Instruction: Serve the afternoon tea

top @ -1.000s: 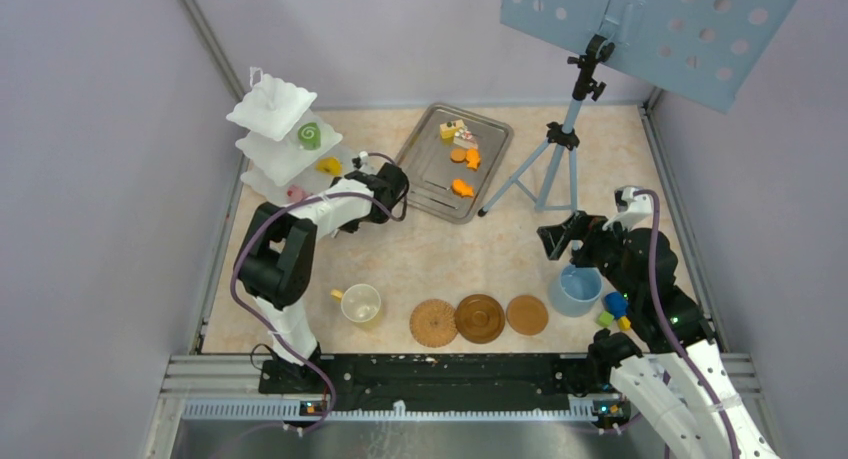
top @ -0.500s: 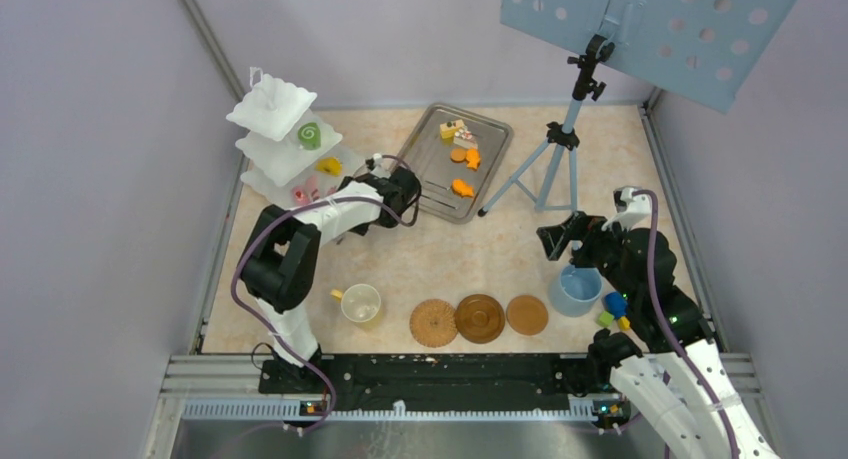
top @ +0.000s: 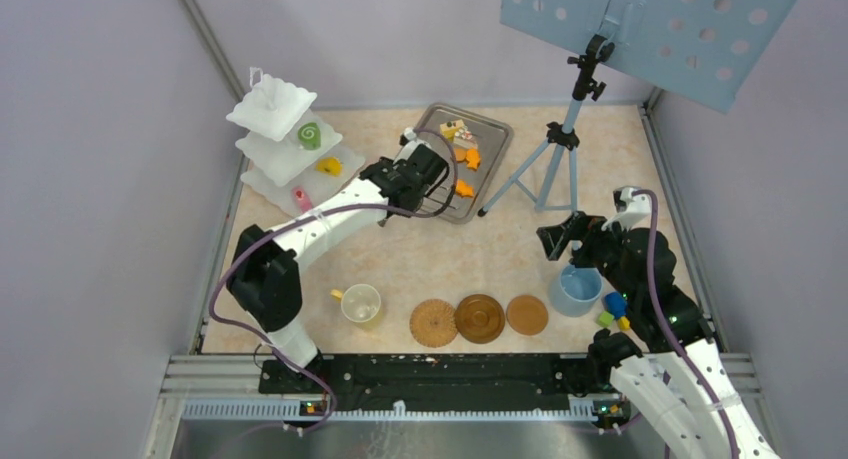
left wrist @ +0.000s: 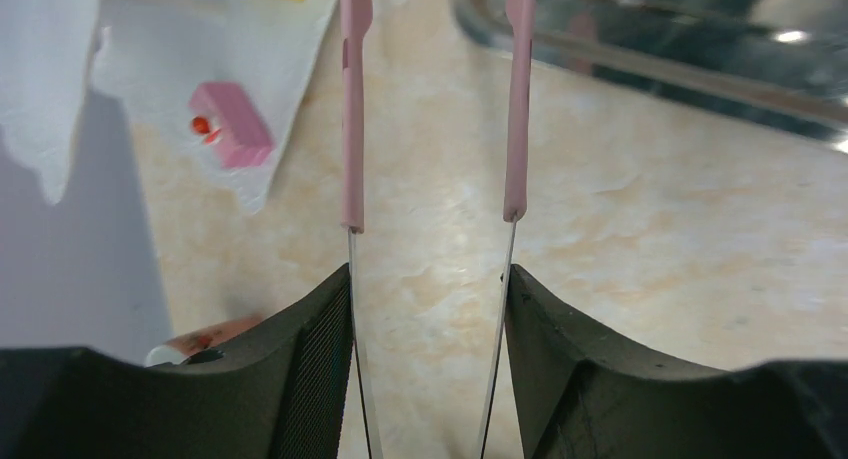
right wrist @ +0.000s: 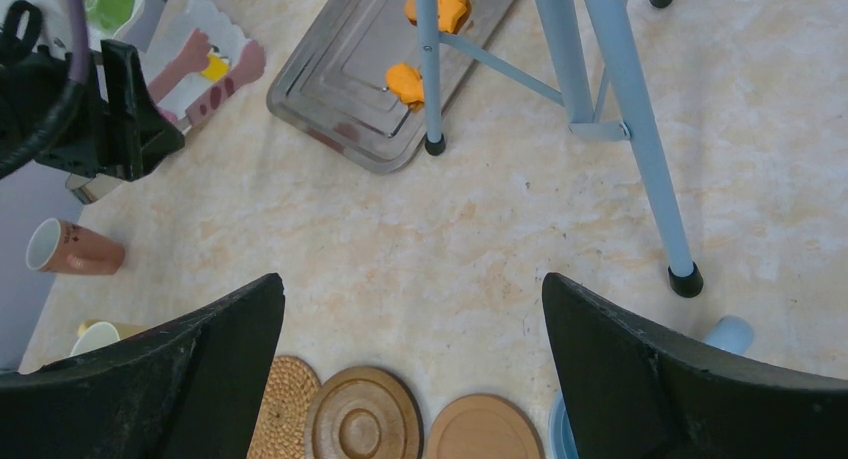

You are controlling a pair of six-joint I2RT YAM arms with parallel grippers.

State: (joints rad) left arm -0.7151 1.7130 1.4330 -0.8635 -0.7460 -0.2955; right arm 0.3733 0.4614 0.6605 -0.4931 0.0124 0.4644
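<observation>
The white three-tier stand [top: 268, 107] holds a green swirl roll [top: 309, 134], a yellow wedge [top: 327, 165] and a pink slice [top: 298, 194]. My left gripper [top: 425, 169] is shut on the pink tongs [left wrist: 353, 99], at the left edge of the metal tray [top: 490, 137]. The tongs' arms stand apart with nothing between them. Orange biscuits [top: 462, 188] and other pastries [top: 455, 131] lie in the tray. The pink slice [left wrist: 232, 126] lies on the stand's bottom tier [left wrist: 290, 39]. My right gripper [top: 560, 236] is open and empty, near the blue cup.
A blue tripod [top: 560, 149] carrying a perforated board stands right of the tray, one leg next to it. A yellow cup [top: 360, 302] sits left of the coasters and a blue cup [top: 576, 289] to their right. A brown cup [right wrist: 75, 247] lies on its side. Toy blocks [top: 614, 309] are by the blue cup.
My left arm has swung right, away from the stand to the tray's left edge, with the tongs. The pink slice stays on the bottom tier. The right arm has not moved.
</observation>
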